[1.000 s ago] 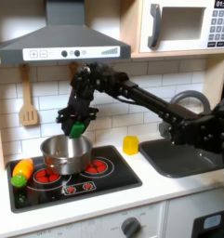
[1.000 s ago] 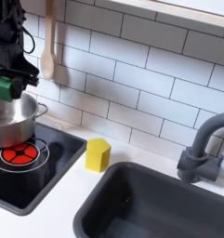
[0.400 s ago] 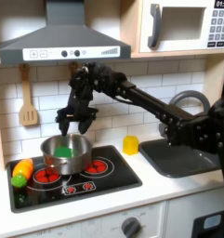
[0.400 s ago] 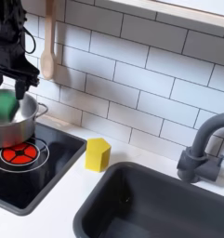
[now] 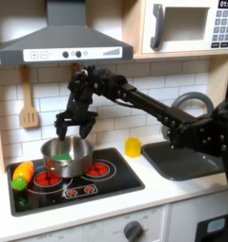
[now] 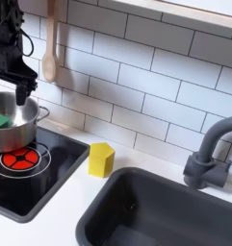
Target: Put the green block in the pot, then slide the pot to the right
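Resting inside pot (image 5: 68,158): green block (image 5: 62,157); gripper (image 5: 76,123) spread above.

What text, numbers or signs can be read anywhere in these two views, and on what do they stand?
Microwave keypad and display, at the first exterior view's top right: light marks, the display reading 01:30.
Range hood control panel: knobs and marks, no legible text.
Stove front in the first exterior view: red marks, unreadable.
White oven panel below the counter: faint grey lettering around the knob, too small to read surely.
Nothing else carries text.
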Available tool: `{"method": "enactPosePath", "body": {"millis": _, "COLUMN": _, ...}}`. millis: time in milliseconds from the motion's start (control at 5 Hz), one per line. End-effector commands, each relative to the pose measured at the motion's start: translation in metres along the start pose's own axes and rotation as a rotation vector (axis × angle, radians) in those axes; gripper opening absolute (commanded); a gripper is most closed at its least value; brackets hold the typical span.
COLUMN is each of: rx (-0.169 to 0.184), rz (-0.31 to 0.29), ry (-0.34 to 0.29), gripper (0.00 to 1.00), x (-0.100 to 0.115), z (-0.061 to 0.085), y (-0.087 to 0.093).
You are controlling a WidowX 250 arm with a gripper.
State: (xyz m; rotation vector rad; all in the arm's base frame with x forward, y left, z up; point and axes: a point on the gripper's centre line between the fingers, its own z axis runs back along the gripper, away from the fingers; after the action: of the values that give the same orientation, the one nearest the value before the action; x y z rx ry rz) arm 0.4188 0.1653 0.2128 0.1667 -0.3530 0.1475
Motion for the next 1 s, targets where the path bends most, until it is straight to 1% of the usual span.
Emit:
{"method": "enactPosePath", "body": {"millis": 0, "rx": -0.002, "rz": -0.008, "ry": 0.054, "gripper": 1.0, "x": -0.011, "z": -0.013, "y": -0.002}}
{"method": "enactPosePath", "body": {"millis": 400, "rx": -0.011, "rz": -0.014, "ry": 0.08, "gripper": 1.0, "x": -0.017, "z": -0.016, "y": -0.005}}
{"method": "enactPosePath", "body": {"millis": 800, "rx": -0.02, "rz": -0.017, "ry": 0.116, "gripper": 1.0, "x": -0.026, "z": -0.022, "y": -0.008}}
